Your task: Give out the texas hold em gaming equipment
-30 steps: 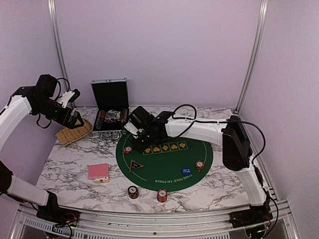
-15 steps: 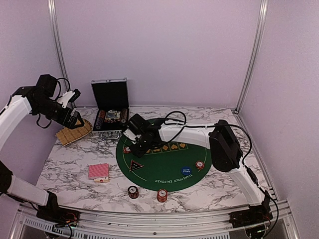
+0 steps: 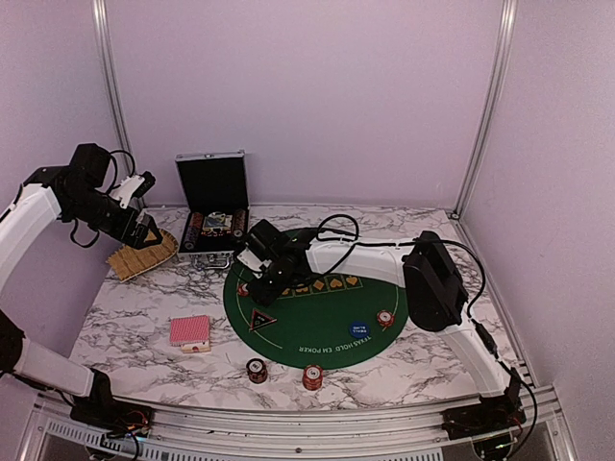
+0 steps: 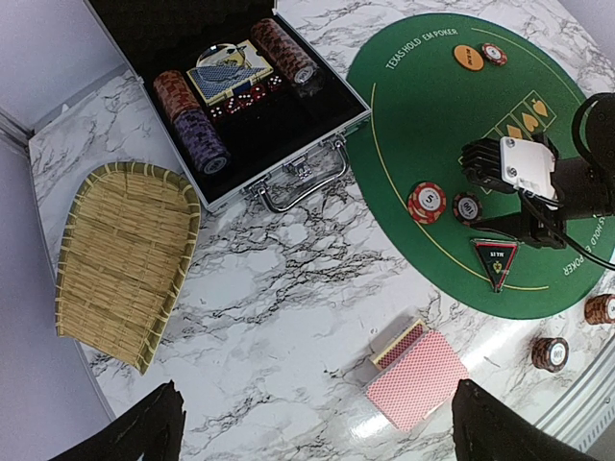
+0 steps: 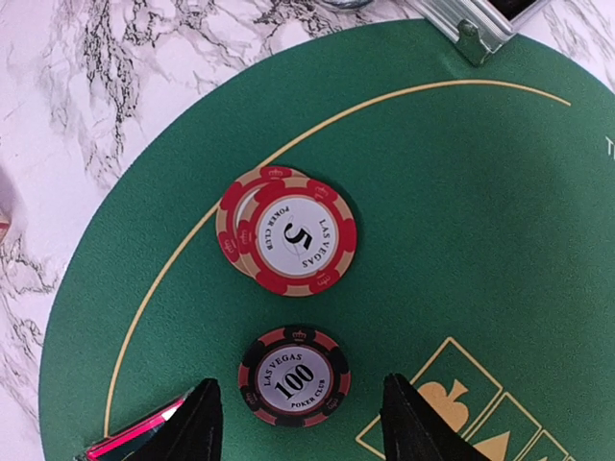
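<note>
Top external: the right gripper (image 3: 261,286) is positioned low over the left edge of the mat (image 3: 327,331); the left gripper (image 3: 144,230) is held aloft near the basket (image 3: 142,255). Left wrist: the left jaws are spread wide and empty; cards (image 4: 418,379) lie on the table (image 4: 288,288). Right wrist: the right jaws are parted, released, either side of the dark chip (image 5: 293,375), which lies on the mat near the red chips (image 5: 288,238).

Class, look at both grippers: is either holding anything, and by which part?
Nothing is held. The right gripper straddles the dark round poker chip without touching it; the left gripper is open and empty.
</note>
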Tool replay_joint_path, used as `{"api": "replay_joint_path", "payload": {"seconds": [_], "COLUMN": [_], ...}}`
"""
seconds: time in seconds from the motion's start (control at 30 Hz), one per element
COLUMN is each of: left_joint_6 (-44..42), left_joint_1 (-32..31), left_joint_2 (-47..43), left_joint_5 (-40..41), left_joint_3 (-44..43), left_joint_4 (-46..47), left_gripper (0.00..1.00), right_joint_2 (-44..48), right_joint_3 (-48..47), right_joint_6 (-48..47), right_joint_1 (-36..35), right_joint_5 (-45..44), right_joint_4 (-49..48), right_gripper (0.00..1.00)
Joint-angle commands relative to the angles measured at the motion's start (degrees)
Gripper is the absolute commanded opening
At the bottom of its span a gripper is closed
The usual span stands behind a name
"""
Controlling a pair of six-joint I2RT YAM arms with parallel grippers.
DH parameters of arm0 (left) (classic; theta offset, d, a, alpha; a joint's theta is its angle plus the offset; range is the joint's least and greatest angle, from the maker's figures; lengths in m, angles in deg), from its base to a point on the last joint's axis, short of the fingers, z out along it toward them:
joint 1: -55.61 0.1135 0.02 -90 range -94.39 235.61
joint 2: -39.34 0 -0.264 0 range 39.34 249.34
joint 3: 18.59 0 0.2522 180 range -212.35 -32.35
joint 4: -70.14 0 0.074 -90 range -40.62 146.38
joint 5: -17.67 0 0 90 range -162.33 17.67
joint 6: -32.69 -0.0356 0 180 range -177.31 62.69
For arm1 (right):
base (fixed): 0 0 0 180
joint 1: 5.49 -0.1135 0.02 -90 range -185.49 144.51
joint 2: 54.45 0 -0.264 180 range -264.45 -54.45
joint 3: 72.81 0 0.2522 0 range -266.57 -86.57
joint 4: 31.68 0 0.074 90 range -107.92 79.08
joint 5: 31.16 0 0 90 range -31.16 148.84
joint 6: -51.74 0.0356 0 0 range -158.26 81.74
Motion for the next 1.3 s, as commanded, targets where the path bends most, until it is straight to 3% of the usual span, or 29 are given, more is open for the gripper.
{"api": "replay_joint_path", "payload": {"seconds": [0.0, 0.33, 0.63, 0.97, 1.27], "left_joint_6": [-0.45, -0.03, -0.16, 0.33, 0.24], "left_joint_1": [-0.28, -0.26, -0.28, -0.28, -0.35], "left_joint_2": [-1.22, -1.42, -1.87, -2.05, -2.01], "left_joint_5": [-0.86, -0.62, -0.29, -0.43, -0.23], "left_joint_3": [-0.30, -0.63, -0.38, -1.05, -1.45], "left_joint_4": [-1.64, -1.68, -1.72, -1.99, -2.35], "left_gripper": [0.99, 0.99, 0.99, 0.99, 0.99], "right_joint_2": [3.53, 13.19, 25.09, 23.62, 19.82], "right_joint_3": [-0.46, 3.97, 22.62, 27.97, 25.99], "right_joint_6": [0.16, -0.76, -2.90, -3.17, -4.10], "right_joint_1": [0.12, -2.58, -12.85, -17.47, -17.47], "right_joint_5": [-0.53, -0.95, 3.16, 7.28, 7.39], "right_joint_4": [-1.08, -1.58, -2.77, -1.23, -1.25], "right_gripper": [0.59, 0.63, 0.84, 0.90, 0.87]}}
